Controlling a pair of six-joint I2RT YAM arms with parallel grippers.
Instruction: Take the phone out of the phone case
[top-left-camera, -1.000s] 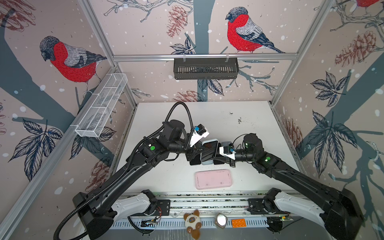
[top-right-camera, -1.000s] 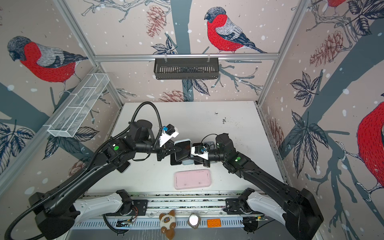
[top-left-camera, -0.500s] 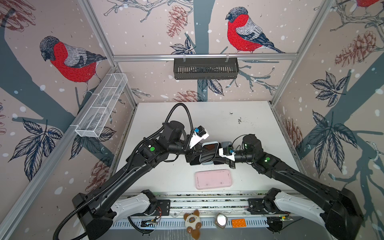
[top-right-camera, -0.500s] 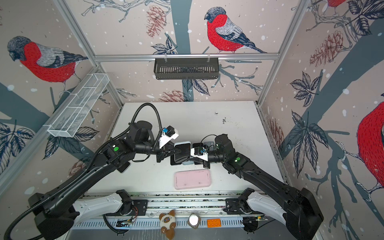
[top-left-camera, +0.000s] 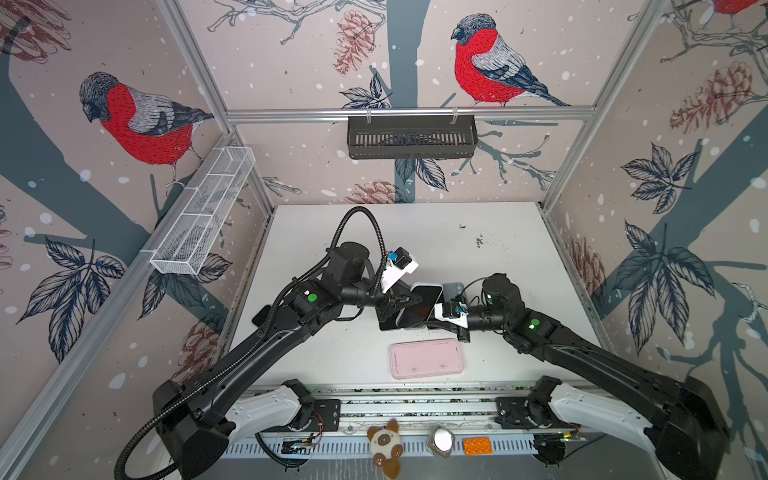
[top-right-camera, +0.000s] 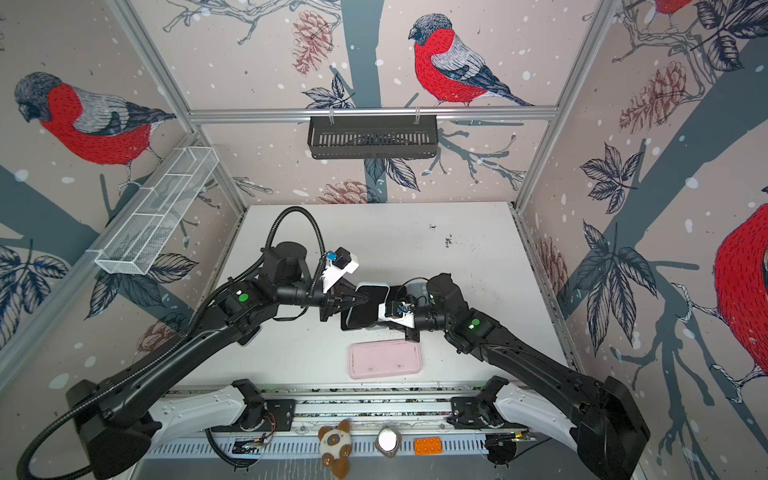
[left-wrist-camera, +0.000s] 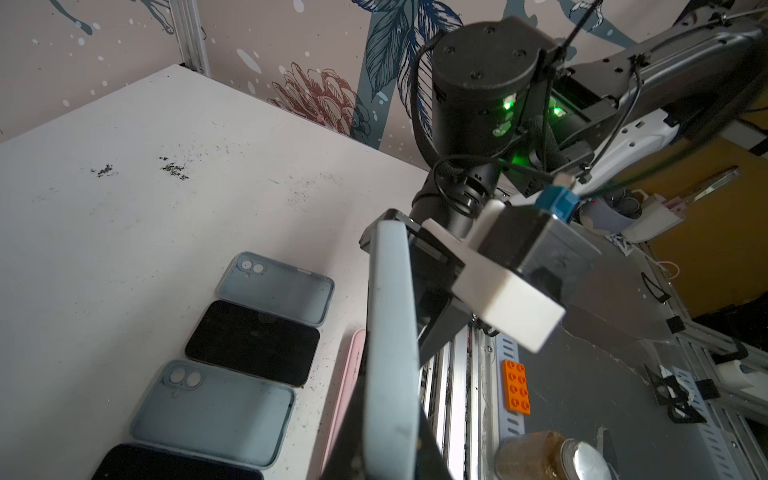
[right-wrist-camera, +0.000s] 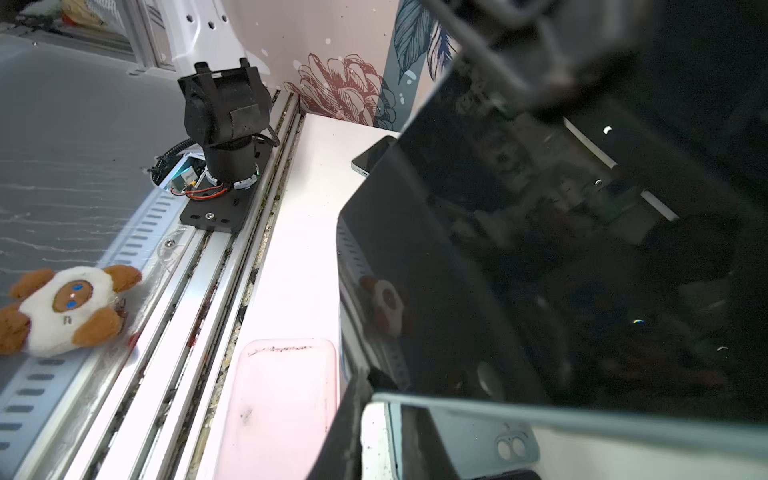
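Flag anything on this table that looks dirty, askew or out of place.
Dark crumbs lie scattered over the far right of the white table, and the pink case near its front edge shows dark smudges.

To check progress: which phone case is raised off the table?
The light blue case in the left hand, tilted in the air. The pink case and two empty blue cases lie flat on the table.

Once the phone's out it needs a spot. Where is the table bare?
Bare: the table's far half, by the back wall; the patch between left arm and pink case. Crowded: mid-table, a row of phones and cases under the cased phone.
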